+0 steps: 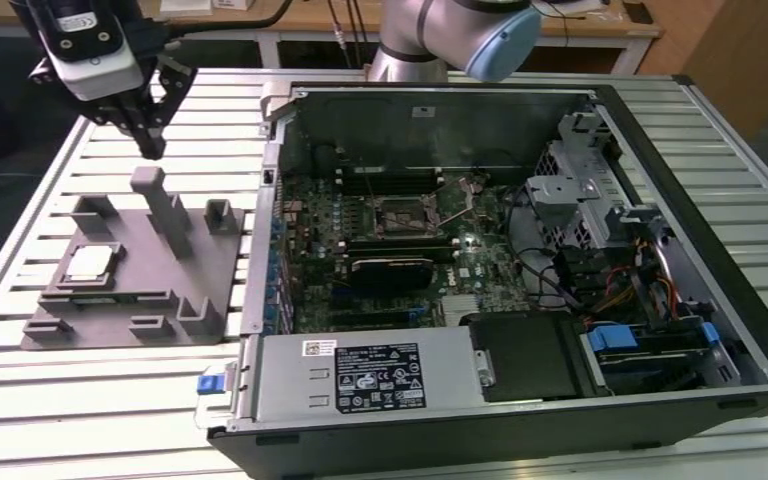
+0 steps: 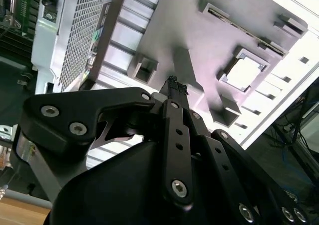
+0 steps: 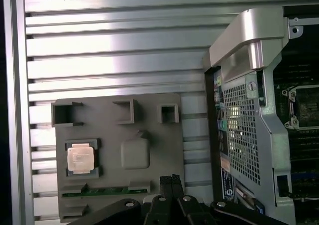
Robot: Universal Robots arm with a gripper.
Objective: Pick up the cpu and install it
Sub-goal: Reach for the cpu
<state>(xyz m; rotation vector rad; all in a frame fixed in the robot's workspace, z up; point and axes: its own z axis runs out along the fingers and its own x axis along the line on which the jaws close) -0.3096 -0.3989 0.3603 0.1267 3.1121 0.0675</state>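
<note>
The cpu point(image 1: 91, 262) is a small, flat, square chip with a pale silvery top. It lies level, seemingly seated, in a square pocket near one edge of the grey fixture point(image 1: 137, 300).

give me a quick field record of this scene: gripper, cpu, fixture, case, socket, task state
gripper: shut, holding nothing, raised above the grey fixture
cpu: lying flat in a square recess of the fixture, pale top up, nothing touching it
grey fixture: on the slatted table, on the exterior view's left of the case
computer case: lying on the table, side open, motherboard in view
socket: dark square with a metal frame, near the middle of the motherboard
task state: cpu not yet picked up, not installed
</note>
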